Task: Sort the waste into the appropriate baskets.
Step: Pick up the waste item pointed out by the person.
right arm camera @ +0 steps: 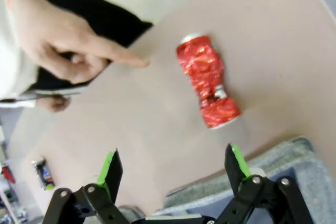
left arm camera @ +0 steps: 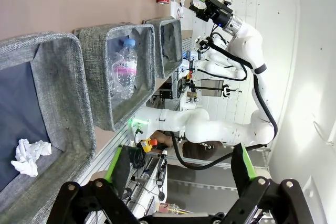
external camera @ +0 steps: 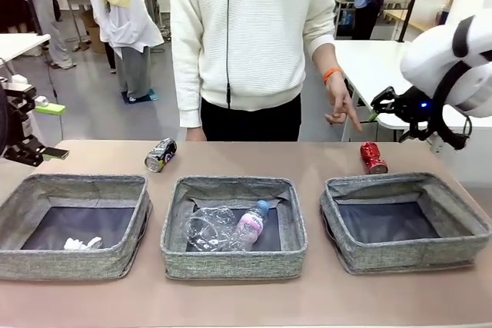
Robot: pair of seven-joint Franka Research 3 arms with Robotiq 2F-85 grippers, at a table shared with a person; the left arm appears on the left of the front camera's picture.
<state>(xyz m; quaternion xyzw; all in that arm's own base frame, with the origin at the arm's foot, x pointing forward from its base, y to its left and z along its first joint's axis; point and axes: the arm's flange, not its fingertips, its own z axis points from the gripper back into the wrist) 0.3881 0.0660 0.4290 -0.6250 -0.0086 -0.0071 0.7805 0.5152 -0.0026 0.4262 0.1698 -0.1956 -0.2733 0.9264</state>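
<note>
Three grey baskets stand in a row: left (external camera: 77, 183), middle (external camera: 233, 184), right (external camera: 403, 181). A white paper ball (external camera: 81, 244) lies in the left one. In the middle one are a clear plastic cup (external camera: 206, 228) and a bottle (external camera: 250, 223). The right basket holds nothing. A crumpled red can (external camera: 373, 157) lies behind the right basket, and the person's hand (external camera: 340, 109) points at it. A black-silver can (external camera: 160, 154) lies behind the gap between the left and middle baskets. My right gripper (external camera: 390, 105) hangs open above the red can (right arm camera: 207, 87). My left gripper (external camera: 29, 151) is open at the far left.
The person stands at the far edge, behind the middle basket. In the right wrist view the pointing finger (right arm camera: 126, 56) ends just beside the can, and the right basket's rim (right arm camera: 273, 163) lies near my fingers. The left wrist view looks along the basket row (left arm camera: 79, 93).
</note>
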